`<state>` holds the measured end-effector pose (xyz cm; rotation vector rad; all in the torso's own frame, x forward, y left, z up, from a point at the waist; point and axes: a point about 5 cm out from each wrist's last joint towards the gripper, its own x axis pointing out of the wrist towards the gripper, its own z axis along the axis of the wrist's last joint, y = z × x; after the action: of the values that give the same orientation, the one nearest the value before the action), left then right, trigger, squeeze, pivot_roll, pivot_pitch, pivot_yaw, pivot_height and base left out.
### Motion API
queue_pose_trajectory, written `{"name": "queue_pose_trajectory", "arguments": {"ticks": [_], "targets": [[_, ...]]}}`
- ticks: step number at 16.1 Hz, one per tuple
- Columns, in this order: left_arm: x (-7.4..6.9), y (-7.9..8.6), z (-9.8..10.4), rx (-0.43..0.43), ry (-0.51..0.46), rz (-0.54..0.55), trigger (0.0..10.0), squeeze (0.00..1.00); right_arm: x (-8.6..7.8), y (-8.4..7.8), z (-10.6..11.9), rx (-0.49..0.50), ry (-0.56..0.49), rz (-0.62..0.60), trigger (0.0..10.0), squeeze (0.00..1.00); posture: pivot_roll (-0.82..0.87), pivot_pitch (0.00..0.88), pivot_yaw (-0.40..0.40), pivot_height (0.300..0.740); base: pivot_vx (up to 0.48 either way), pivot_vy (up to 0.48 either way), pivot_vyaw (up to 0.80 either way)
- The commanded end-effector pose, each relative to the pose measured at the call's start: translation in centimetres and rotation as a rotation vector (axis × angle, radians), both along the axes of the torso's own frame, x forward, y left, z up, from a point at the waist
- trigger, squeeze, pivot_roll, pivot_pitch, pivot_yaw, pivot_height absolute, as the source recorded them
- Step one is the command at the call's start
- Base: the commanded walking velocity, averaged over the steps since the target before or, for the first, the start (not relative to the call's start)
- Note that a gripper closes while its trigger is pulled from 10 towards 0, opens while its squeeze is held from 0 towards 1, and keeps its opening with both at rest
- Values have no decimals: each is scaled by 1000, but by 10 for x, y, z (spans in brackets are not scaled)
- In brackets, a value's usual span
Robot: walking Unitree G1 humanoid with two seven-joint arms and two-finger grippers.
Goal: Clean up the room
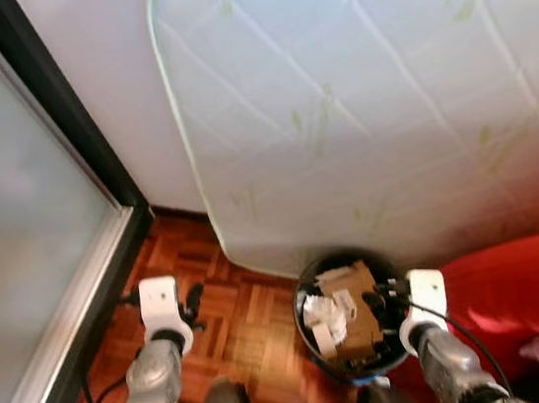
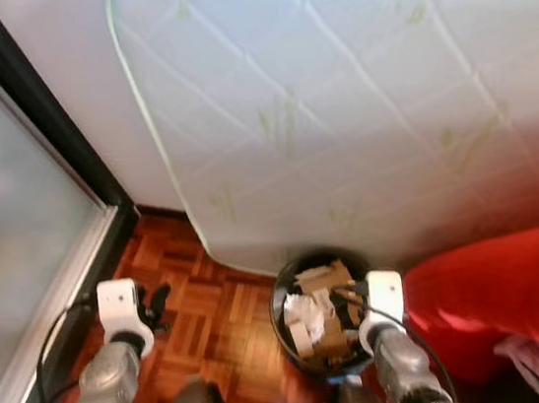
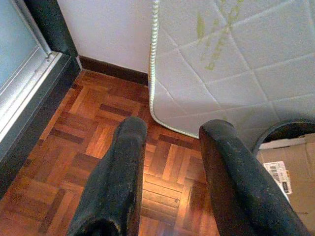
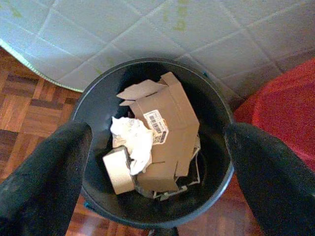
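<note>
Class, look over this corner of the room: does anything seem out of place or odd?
Yes. A mattress stands on edge against the wall, not on a bed, with its lower corner right behind the black bin. The bin's cardboard and crumpled paper look normal.

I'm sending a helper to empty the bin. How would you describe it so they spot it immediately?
Find the white quilted mattress leaning against the wall. At its lower edge, on the parquet beside a red cushion, stands the round black bin, holding a cardboard box and crumpled paper.
</note>
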<state>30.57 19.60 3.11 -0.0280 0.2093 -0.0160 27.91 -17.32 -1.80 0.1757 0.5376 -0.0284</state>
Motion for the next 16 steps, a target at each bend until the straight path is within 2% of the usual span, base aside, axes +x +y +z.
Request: {"name": "queue_pose_trajectory", "arguments": {"ticks": [1,6,7,9,10,11,14,16], "targets": [[-4,2,-8,-5,47,13,10000,0,-7,-3,-6,13,32,-15,10000,0,84,203,-15,731,0,0,0],[-11,10,-21,25,160,35,10000,0,-7,-5,-6,15,43,-42,10000,0,48,137,1,740,0,0,0],[-17,20,-28,54,222,69,10000,0,-10,-7,-10,3,70,-50,10000,0,33,113,1,740,0,0,0],[-24,28,-36,56,285,103,10000,0,-16,-11,-15,-14,105,-56,10000,0,20,63,8,740,0,0,0],[-34,29,-46,42,362,97,10000,0,-24,-16,-21,-20,141,-81,10000,0,11,39,14,740,0,0,0],[-40,28,-52,38,396,90,10000,0,-30,-20,-25,-30,167,-99,10000,0,3,17,22,740,0,0,0],[-45,22,-60,16,456,82,10000,0,-45,-26,-34,-21,217,-173,10000,0,-14,0,47,740,0,0,0],[-53,10,-69,0,523,41,10000,0,-67,-34,-48,-35,300,-236,10000,0,-16,0,55,740,0,0,0]]}}
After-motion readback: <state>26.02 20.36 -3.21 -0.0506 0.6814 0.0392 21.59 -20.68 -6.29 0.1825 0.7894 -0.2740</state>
